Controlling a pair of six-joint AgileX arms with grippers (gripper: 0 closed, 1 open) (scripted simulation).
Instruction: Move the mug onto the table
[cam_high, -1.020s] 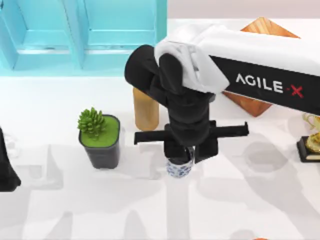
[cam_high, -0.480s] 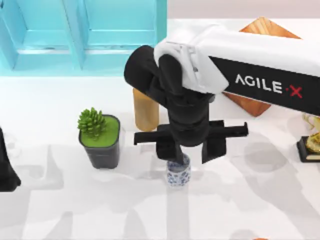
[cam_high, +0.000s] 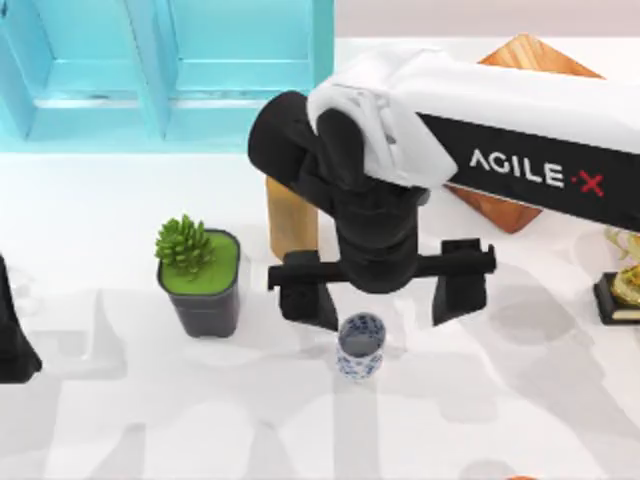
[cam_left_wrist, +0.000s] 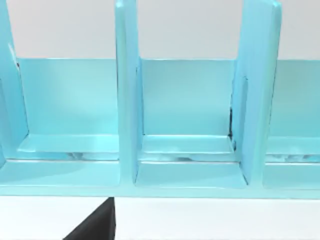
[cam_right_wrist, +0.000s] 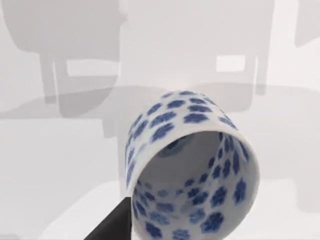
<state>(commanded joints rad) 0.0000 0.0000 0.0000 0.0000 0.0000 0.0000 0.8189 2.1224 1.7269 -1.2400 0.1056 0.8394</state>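
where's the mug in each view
Top view: the mug stands on the table, low centre, between the right gripper's open fingers.
Left wrist view: no mug here; it faces the blue shelf.
Right wrist view: mug fills the lower centre.
Shared landmark: the white table.

The top camera looks down at a slant on the counter (cam_high: 120, 420), sharing the mug (cam_high: 360, 345) with the close right wrist camera, while the left wrist camera faces the shelf (cam_left_wrist: 190, 150).

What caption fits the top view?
Right tool open above the mug standing on the table, beside a plant pot.
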